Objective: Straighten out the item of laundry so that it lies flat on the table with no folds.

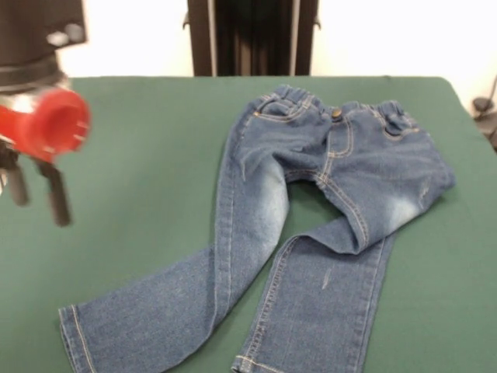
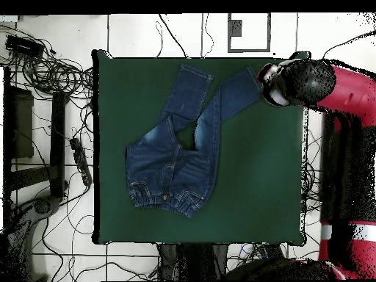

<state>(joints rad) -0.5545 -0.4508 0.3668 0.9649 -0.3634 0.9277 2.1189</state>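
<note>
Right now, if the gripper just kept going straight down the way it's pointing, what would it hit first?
Probably the bare green table. The gripper points down with its fingers apart, off to the side of the jeans. In the overhead view it sits close to a leg cuff, so depth is uncertain.

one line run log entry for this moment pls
jeans: spread on table, legs apart, one thigh folded | pincer: open, empty, off to the side of the jeans | flat: not yet

Denim on felt-like cloth
Jeans (image 1: 342, 179): blue denim, faded patches, tan stitching, metal-looking button. Table (image 1: 140, 155): matt green cloth. Gripper (image 1: 35, 194): glossy red plastic-looking collar, black fingers.
</note>
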